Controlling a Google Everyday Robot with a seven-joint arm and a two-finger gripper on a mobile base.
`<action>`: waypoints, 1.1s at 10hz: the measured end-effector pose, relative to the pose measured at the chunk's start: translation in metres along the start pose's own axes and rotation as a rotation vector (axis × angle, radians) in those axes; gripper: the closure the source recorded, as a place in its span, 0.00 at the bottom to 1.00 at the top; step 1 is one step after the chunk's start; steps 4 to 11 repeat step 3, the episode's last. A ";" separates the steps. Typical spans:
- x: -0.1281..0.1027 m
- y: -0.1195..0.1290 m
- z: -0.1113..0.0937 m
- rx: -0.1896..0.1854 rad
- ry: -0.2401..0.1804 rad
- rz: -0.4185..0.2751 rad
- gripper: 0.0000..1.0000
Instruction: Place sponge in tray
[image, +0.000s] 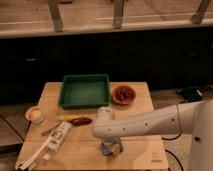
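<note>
**Reaching down at the sponge, tray waiting at twelve o'clock**

Looking through the one camera view, I see my gripper (111, 146) lowered at the near edge of the wooden table (137, 102), hanging off the white arm that sweeps in from three o'clock. The sponge (112, 148), a blue-grey patch, sits right at my fingertips, touching the tabletop or very close to it. Whether my fingers are clamped on it or merely straddling it, I cannot tell; my wrist hides the contact. Its long axis is hidden too.

What the coming move turns on: the green tray (85, 103) lies at about eleven to twelve o'clock from my gripper, well apart, toward the far side of the table. I judge the carry must run up and away from me, slightly leftward.

A reddish-brown bowl (124, 94) stands just beside the tray at its three o'clock. A brown lump (80, 120) lies between me and the tray, a white elongated tool (49, 146) at my nine o'clock, and a small pale cup (35, 114) beyond it.
</note>
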 end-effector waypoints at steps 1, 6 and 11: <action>0.000 0.000 0.001 0.003 -0.001 -0.001 0.78; 0.000 0.002 0.002 0.004 -0.006 0.002 0.96; 0.000 0.002 0.002 0.004 -0.006 0.002 0.96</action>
